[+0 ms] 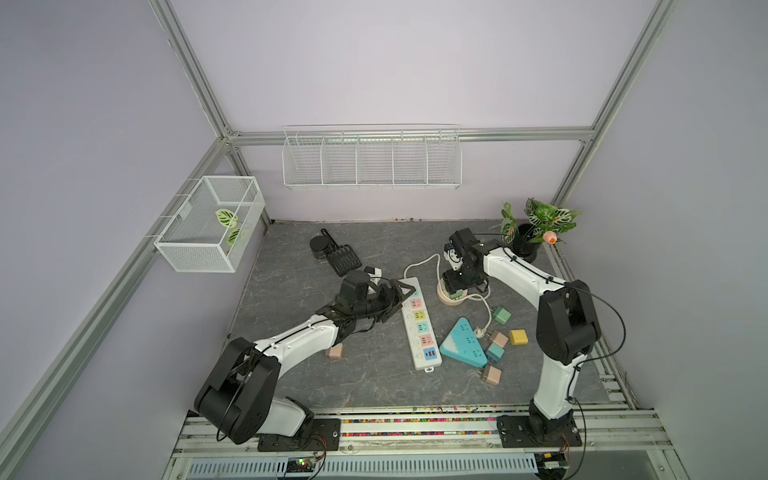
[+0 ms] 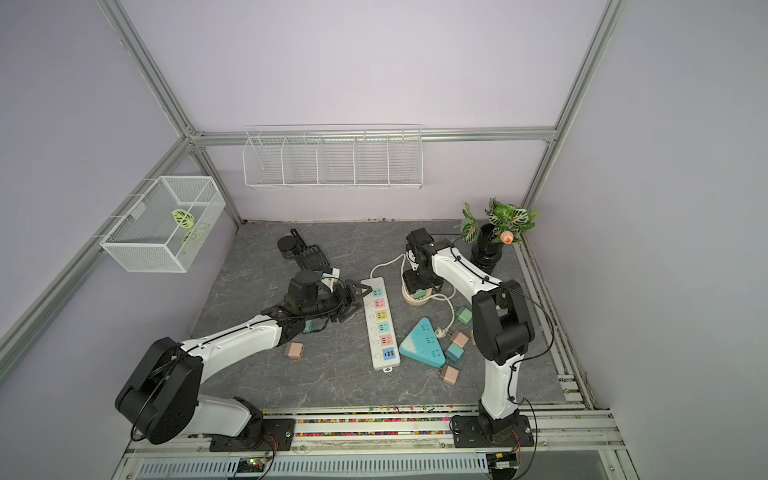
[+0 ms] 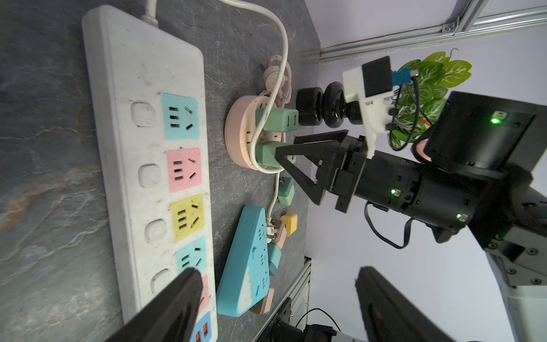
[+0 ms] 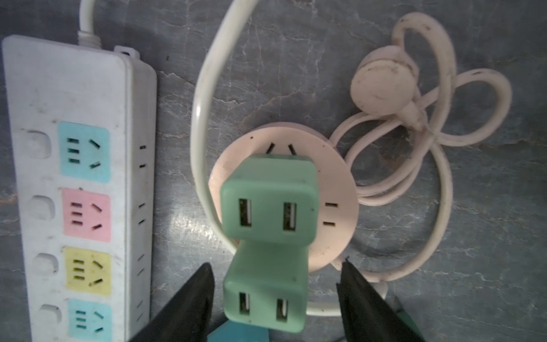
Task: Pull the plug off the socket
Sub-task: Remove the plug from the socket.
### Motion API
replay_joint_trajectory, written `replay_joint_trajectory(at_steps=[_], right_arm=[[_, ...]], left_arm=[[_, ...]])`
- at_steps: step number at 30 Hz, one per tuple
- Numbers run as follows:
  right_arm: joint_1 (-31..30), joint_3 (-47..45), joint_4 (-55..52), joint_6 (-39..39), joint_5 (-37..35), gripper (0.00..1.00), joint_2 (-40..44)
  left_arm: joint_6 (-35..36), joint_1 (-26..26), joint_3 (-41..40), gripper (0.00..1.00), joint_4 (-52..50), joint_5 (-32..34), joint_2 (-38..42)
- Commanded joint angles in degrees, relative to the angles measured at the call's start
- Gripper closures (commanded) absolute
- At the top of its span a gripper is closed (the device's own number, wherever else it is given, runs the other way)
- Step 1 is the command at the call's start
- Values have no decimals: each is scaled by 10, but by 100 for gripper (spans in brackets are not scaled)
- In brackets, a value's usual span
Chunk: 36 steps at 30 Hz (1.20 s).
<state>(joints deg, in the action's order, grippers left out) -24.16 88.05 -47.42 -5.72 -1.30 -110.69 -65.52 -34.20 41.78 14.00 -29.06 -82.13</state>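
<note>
Right now my right gripper [image 4: 275,263] hangs over the round pale-pink socket puck [image 4: 334,183]. Its black jaws are spread to either side of the nearer of two mint-green square USB plugs [image 4: 263,296], with a sliver of gap on each side, so nothing is pinched. That plug sits in the puck beside its twin [image 4: 266,201]. The puck lies on the grey stone-look tabletop [image 1: 374,386], near the long white power strip [image 4: 74,148].

My left gripper [image 1: 400,300] also has its jaws spread, at the strip's cord end, holding nothing and well off the puck. That worries me: I judge a straight pull could lift the unpinned puck along with the plug. The thick white cord [image 4: 201,118] curls against the plugs, and a closing jaw could trap it. An off-centre squeeze might also slip off the smooth, rounded plastic.
</note>
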Motion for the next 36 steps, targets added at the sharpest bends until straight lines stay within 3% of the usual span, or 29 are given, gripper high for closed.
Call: replay_joint_trajectory(at_steps=[1,6,12,16,25,36], right_arm=[[-10,9,-24,10,-4,34,-10],[-9,24,-37,10,-26,42,-30],[-8,18,-35,4,-24,58,-24],[-7,-24,-11,-16,-14,61,12],[2,-125,33,-73,17,62,101],[16,-159,54,-104,51,62,114]], left_arm=[[-1,-3,29,13,15,-20,-22],[-10,-7,59,17,37,-40,-69],[-19,-18,130,38,31,-69,-164],[-16,-39,190,47,9,-78,-228],[12,-84,326,50,-113,-66,-345],[16,-98,390,53,-220,-29,-399]])
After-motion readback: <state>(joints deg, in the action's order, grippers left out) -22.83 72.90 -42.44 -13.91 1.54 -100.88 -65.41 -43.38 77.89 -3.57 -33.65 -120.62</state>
